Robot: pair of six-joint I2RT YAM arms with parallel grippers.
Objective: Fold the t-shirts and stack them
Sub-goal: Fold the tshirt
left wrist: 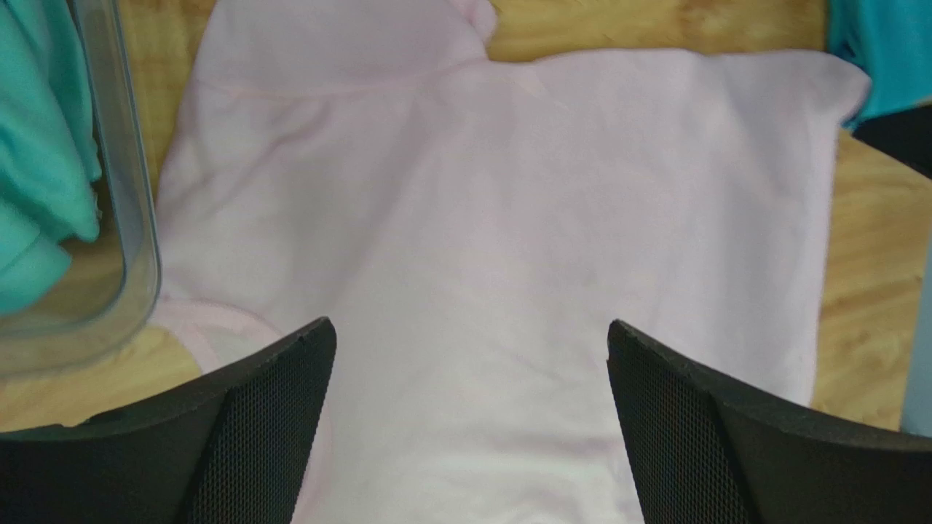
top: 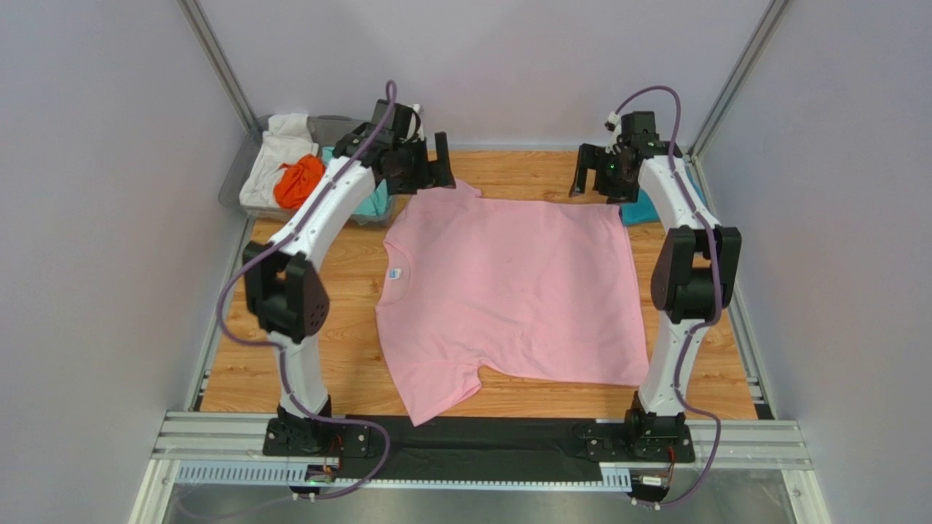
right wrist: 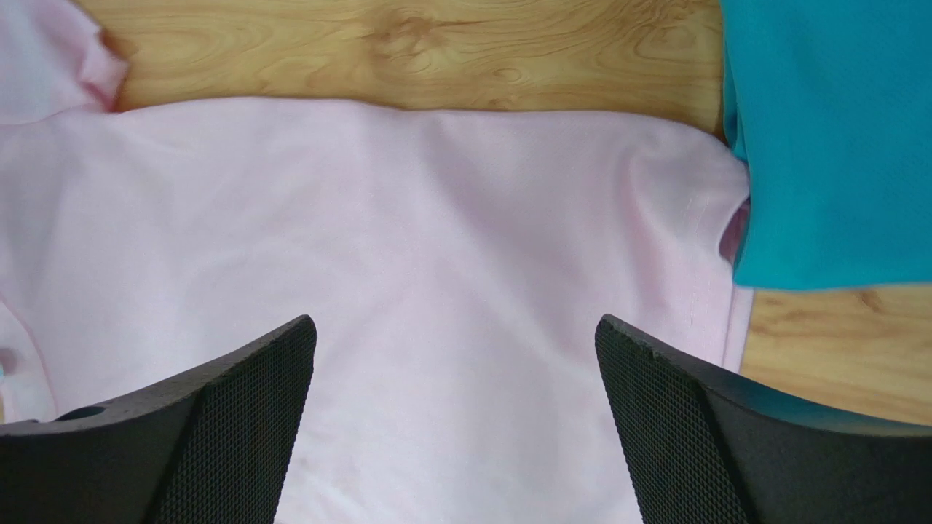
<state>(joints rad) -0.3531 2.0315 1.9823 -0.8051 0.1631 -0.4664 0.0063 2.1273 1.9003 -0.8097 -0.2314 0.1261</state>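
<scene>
Black fingers [left wrist: 263, 426] frame the pink t-shirt [top: 509, 289], spread flat on the table [top: 328, 273]. To fold it well, I think I should pinch both far corners together and pull evenly toward its near edge. Left gripper [left wrist: 470, 328] and right gripper [right wrist: 454, 322] hang wide open over those corners, holding nothing. Just past its far right corner lies the teal-blue t-shirt [right wrist: 831, 131]; I must not catch it.

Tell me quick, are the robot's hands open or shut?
Left gripper: open, holding nothing, above the pink t-shirt.
Right gripper: open, holding nothing, above it too.
</scene>
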